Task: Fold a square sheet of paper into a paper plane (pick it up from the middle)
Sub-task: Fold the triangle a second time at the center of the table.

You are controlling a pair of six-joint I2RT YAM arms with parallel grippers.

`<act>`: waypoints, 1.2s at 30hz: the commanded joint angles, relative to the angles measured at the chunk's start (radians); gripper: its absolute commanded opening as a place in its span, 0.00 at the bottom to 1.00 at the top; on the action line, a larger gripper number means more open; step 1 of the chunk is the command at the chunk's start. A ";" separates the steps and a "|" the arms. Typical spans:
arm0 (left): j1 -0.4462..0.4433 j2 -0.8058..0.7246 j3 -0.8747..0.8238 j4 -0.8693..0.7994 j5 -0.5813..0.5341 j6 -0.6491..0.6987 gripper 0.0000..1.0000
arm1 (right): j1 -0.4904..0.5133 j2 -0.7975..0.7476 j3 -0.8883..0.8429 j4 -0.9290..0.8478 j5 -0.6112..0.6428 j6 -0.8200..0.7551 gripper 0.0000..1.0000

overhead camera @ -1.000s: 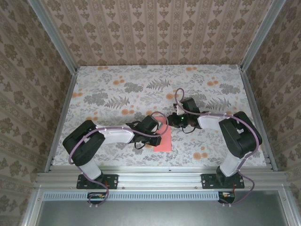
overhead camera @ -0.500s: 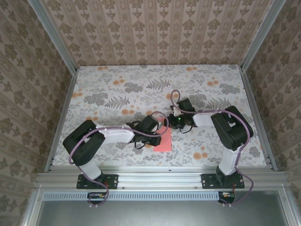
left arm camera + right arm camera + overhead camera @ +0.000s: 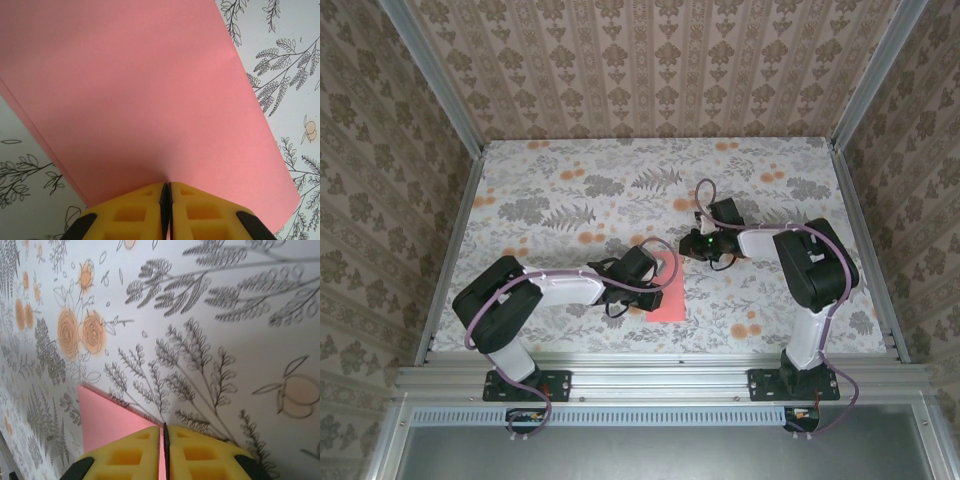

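Left tool (image 3: pixel 166 188) clenches the pink paper sheet (image 3: pixel 150 100) spreading ahead of it; right tool (image 3: pixel 163 430) pinches its corner.

— What colour is the square sheet of paper (image 3: pixel 667 298)?
— Plain salmon pink, with no print on it.
— And the tablecloth (image 3: pixel 550 180)?
— White, with grey ferns and leafy sprigs and scattered orange flowers.
— The walls (image 3: pixel 650 60)?
— Beige-brown wallpaper: pale stripes between columns of darker damask motifs.
— The left gripper (image 3: pixel 167 192) and the right gripper (image 3: pixel 163 432)?
— Both bright yellow, edged in black. The arms (image 3: pixel 565 288) are black with white links, the cables (image 3: pixel 472 330) lilac, the rails (image 3: pixel 660 372) silver.
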 commanded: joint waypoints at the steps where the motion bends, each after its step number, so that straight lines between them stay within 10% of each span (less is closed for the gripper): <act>1: 0.002 0.059 -0.089 -0.271 -0.106 0.031 0.12 | -0.005 0.032 0.041 -0.044 0.035 -0.036 0.14; 16: 0.004 0.044 -0.045 -0.248 -0.053 0.024 0.13 | -0.007 -0.252 -0.128 -0.121 0.030 -0.045 0.19; 36: 0.005 -0.017 0.020 -0.246 0.025 -0.001 0.16 | -0.020 -0.697 -0.377 -0.302 0.184 0.034 0.59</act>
